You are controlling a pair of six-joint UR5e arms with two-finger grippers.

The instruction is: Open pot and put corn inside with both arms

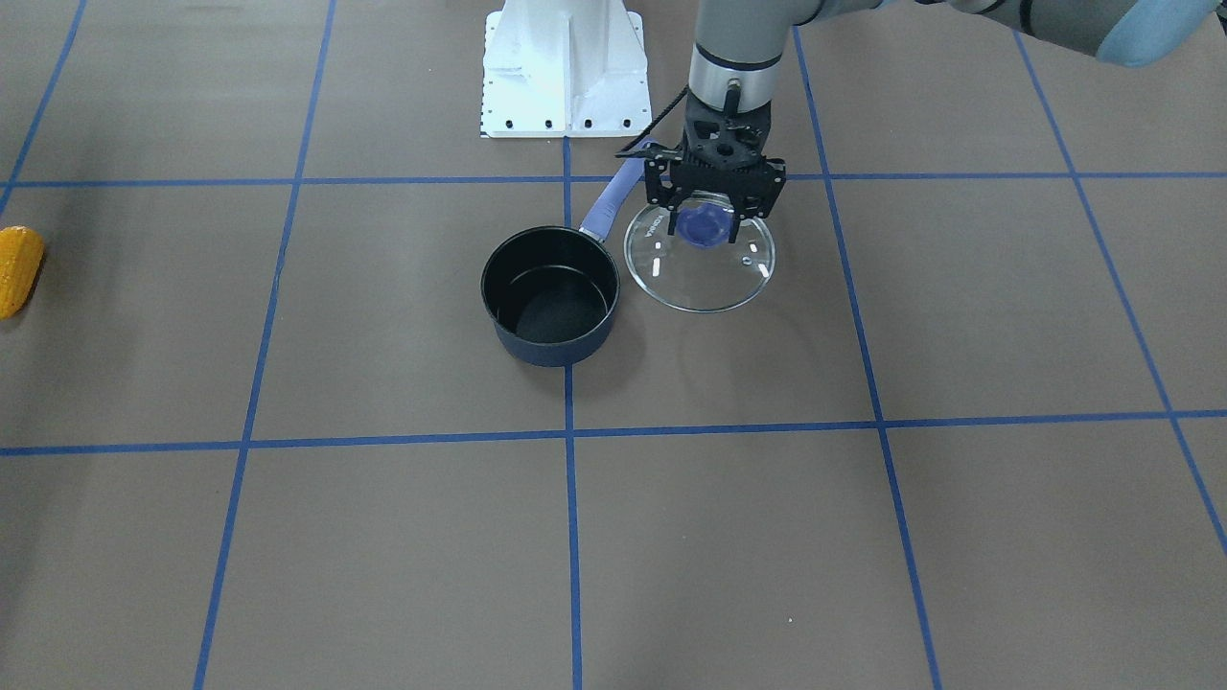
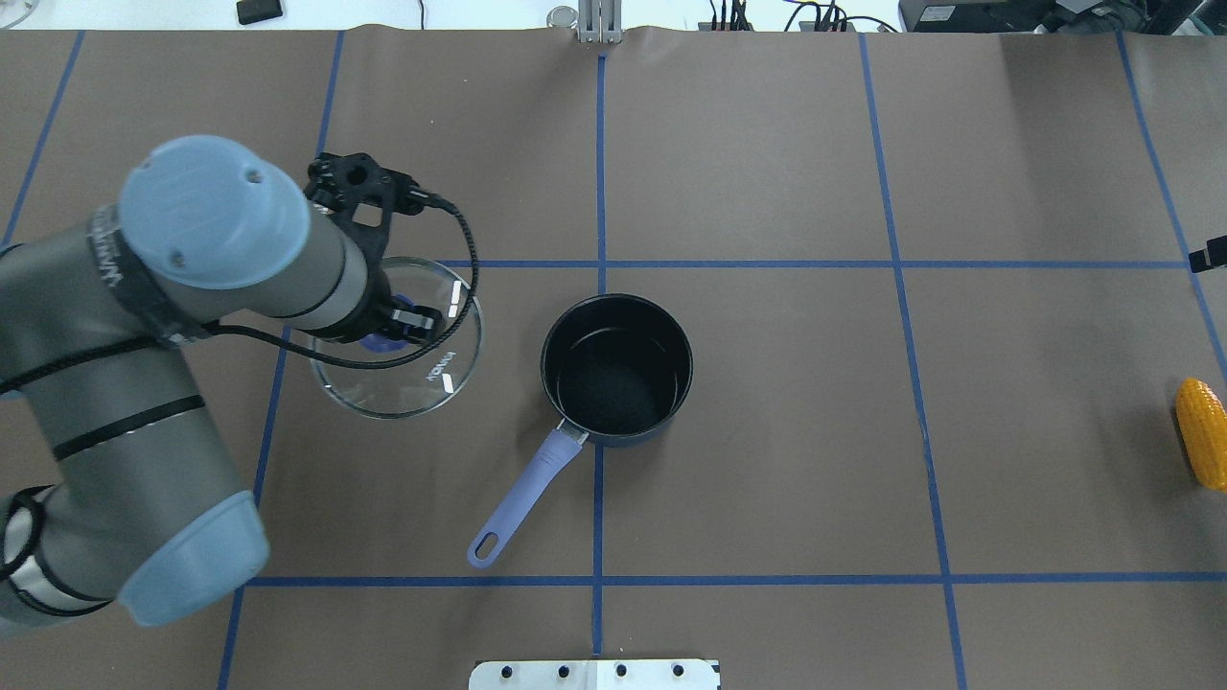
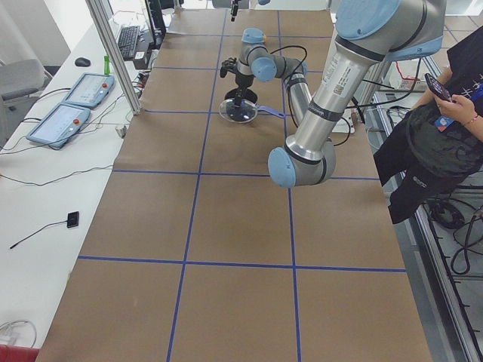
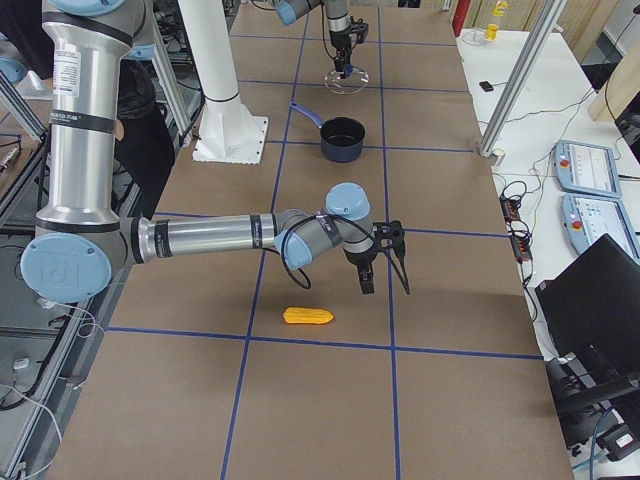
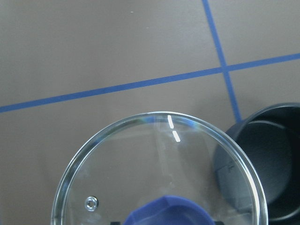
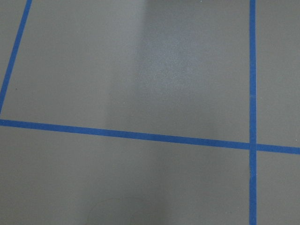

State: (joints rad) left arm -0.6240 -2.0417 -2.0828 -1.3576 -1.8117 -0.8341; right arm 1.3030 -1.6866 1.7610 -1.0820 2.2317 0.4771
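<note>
The open dark pot (image 1: 550, 297) with a blue-purple handle (image 2: 522, 503) stands near the table's middle. My left gripper (image 1: 706, 230) is shut on the blue knob of the glass lid (image 1: 700, 283) and holds it a little above the table, beside the pot. The lid (image 5: 140, 168) fills the left wrist view, with the pot (image 5: 274, 164) at its edge. The corn (image 2: 1202, 446) lies far out on my right side. In the exterior right view my right gripper (image 4: 386, 288) hangs just beyond the corn (image 4: 307, 316); it is open. The right wrist view shows only paper and tape.
The white base plate (image 1: 564, 86) stands at my side of the table. Blue tape lines cross the brown paper. An operator (image 3: 438, 143) stands beside the table's edge. Teach pendants (image 3: 72, 102) lie on the side bench.
</note>
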